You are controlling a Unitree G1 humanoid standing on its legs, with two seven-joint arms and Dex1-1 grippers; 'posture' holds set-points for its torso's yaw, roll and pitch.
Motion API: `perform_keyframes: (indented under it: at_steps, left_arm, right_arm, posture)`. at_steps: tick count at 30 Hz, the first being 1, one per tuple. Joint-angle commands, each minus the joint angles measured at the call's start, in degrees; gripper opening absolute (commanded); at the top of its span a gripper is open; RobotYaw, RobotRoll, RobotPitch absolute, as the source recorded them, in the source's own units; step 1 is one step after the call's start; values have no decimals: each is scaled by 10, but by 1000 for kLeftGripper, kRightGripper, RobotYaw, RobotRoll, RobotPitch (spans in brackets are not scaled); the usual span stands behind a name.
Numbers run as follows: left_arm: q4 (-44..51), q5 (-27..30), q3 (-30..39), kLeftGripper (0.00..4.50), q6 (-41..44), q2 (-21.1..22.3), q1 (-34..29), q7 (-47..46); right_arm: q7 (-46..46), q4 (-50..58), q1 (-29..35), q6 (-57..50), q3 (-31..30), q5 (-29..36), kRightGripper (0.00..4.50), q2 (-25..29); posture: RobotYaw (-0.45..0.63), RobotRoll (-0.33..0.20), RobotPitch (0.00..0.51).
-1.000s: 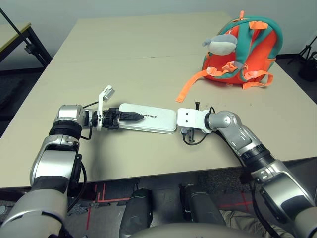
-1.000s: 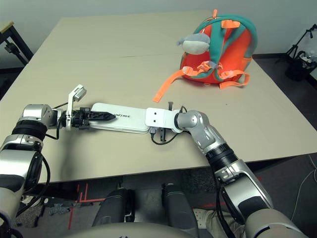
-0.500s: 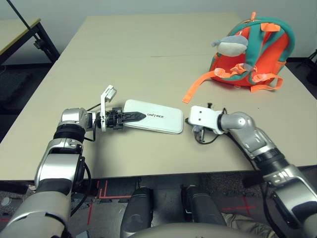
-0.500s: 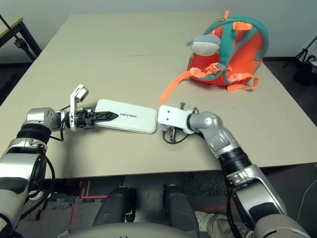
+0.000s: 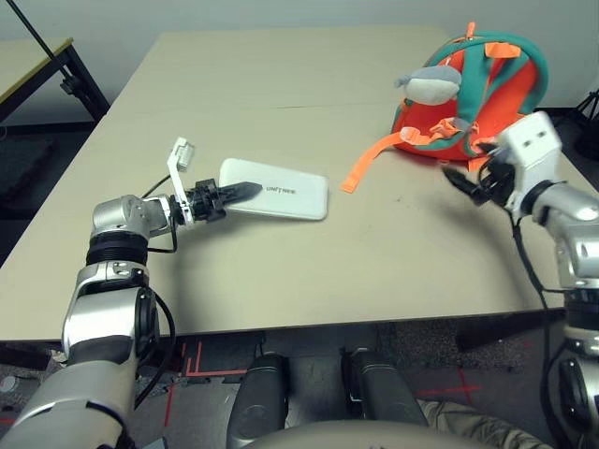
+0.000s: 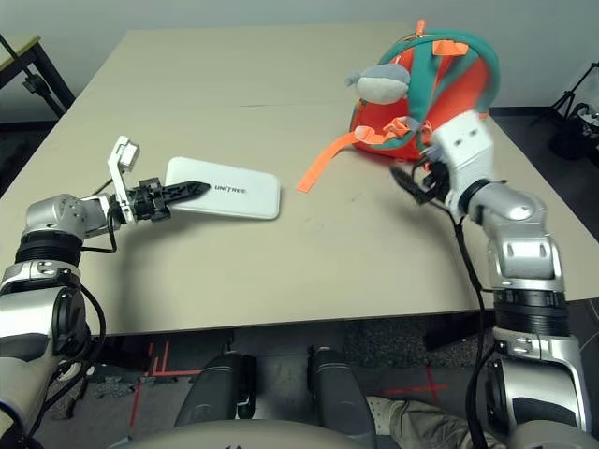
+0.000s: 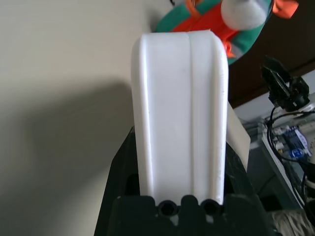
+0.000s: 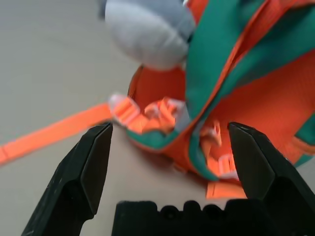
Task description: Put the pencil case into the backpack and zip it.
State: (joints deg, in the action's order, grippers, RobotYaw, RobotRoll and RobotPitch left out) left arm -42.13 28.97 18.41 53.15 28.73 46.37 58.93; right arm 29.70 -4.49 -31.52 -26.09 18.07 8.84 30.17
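pencil case (image 5: 273,189) in left pincer (image 5: 245,191), outside backpack (image 5: 487,89)

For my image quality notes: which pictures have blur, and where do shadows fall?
Right eye view: the right tool is motion-smeared. Right wrist view: backpack soft, unfocused. Left wrist view: the pencil case casts a dark shadow on the table.

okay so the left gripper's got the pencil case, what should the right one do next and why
Probably ease the right gripper forward onto the backpack to steady it or find the zipper. Its fingers stand wide open just short of the bag's lower edge and straps, while the left gripper is shut on one end of the pencil case, which can't go in until the bag is opened.
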Motion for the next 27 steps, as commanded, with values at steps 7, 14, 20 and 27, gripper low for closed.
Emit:
perform_keyframes:
  at_steps: [7,14,20,27]
  left_arm:
    - [115,70,86,1337,-50,-46,-3,-108]
    - [228,128,103,1337,-20,-60,-40,-161]
    - [268,157,107,1337,-18,-66,-59,-193]
    - [269,171,105,1337,-26,-66,-67,-207]
  right_arm:
    - [-133,-249,-115,96,25,2,4500,-23]
    - [-129,-437,-188,198,14,8,4500,-20]
    - [-123,-552,-238,256,9,7,3854,-26]
    - [-91,-569,-253,290,3,14,1182,-33]
  posture:
    - [110,0,93]
    - [145,0,95]
    - [163,0,95]
    - [155,0,94]
